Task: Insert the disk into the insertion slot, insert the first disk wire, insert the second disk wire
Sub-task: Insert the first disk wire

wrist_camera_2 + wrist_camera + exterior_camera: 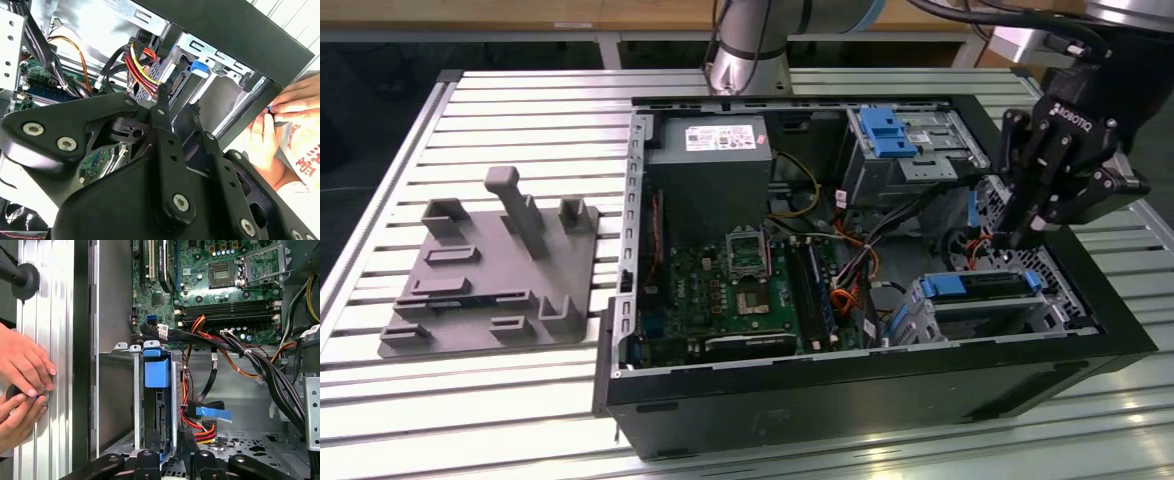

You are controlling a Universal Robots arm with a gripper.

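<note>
Here the gripper [178, 97], fingers [167, 135] narrowly parted and empty, hovers above the disk [983, 285] in the insertion slot [1001, 318].

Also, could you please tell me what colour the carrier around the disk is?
Bright blue; the disk shows it best in the first wrist view.

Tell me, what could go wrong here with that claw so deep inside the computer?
The claw hangs by the red and yellow wires beside the disk; it could snag or tug them. A person's hands rest just outside the computer case, near the arm, and might get bumped.
</note>
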